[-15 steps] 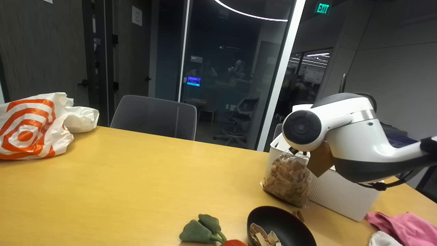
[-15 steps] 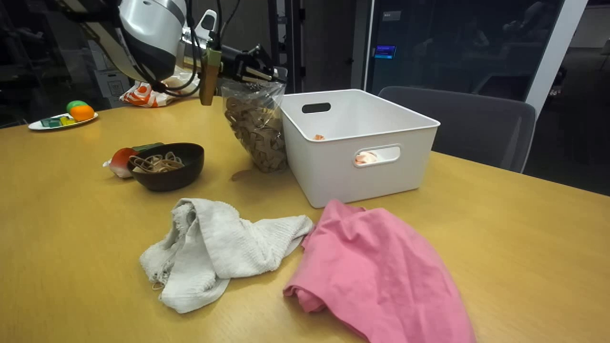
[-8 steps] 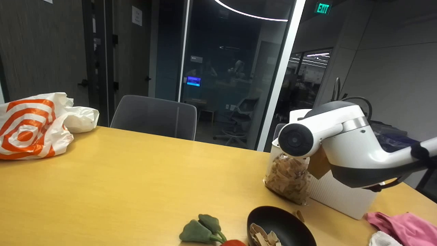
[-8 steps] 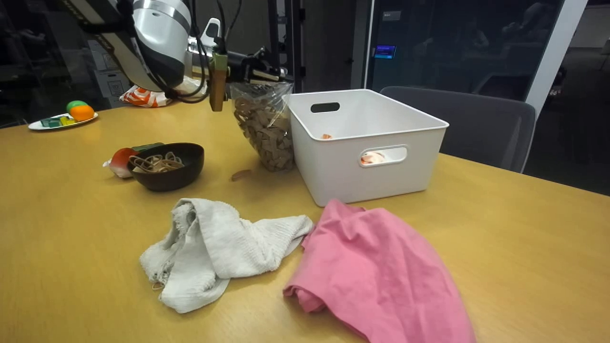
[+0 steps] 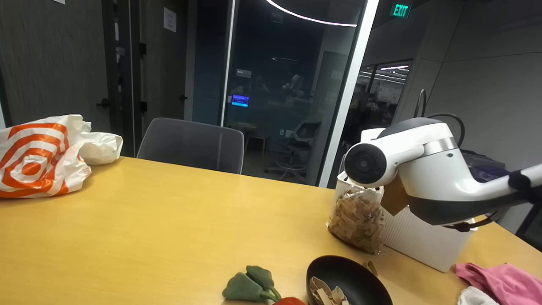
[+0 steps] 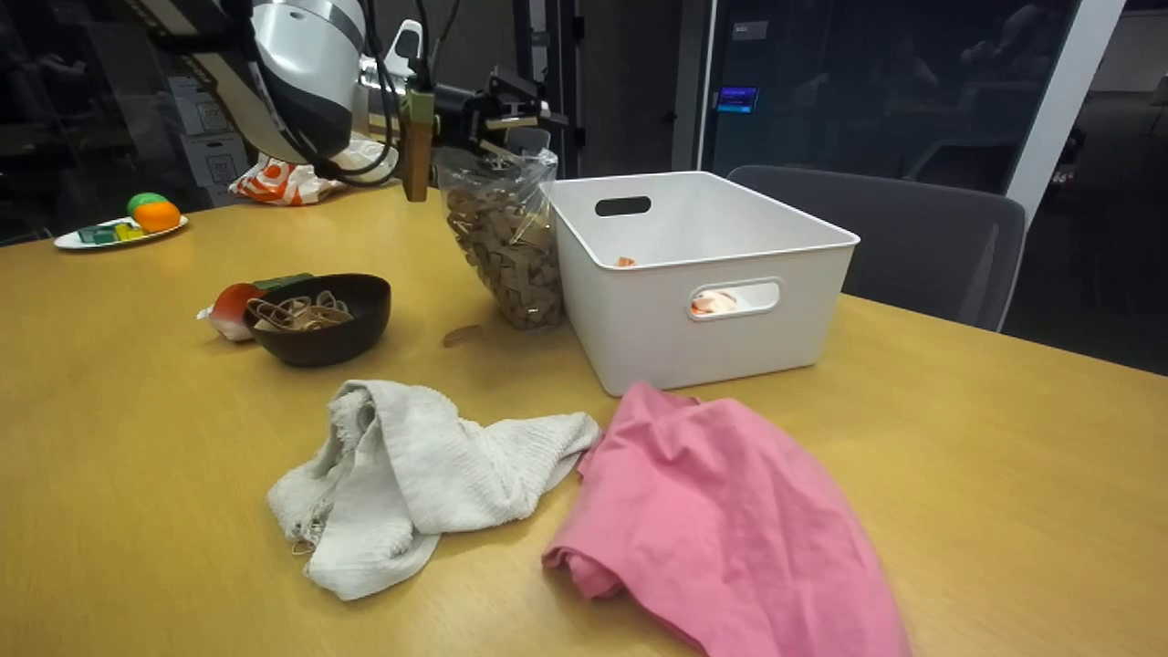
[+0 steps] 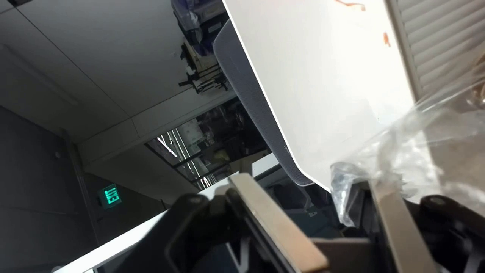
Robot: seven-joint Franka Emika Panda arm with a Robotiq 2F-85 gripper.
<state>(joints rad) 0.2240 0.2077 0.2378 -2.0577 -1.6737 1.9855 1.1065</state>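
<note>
Gripper [image 7: 308, 184] has its jaws parted part-way and holds nothing; clear film [image 7: 405, 151] at the mouth of the pasta bag [image 6: 509, 246] overlies one finger pad [image 7: 398, 223]. Bag stands upright on the table [image 6: 985, 456], just beside the white bin [image 6: 703, 351], which sits close to the edge backed by a grey mesh chair [image 6: 922, 237]. Black bowl [image 6: 328, 344] containing ribbon pasta [image 6: 310, 313] lies farther in from that edge.

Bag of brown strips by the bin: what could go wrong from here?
In the wrist view, clear film of the bag overlaps one of the parted fingers; withdrawing them might snag and drag it. Standing beside the bin, the bag could also topple and, if unsealed (I cannot tell), spill near the bowl.
</note>
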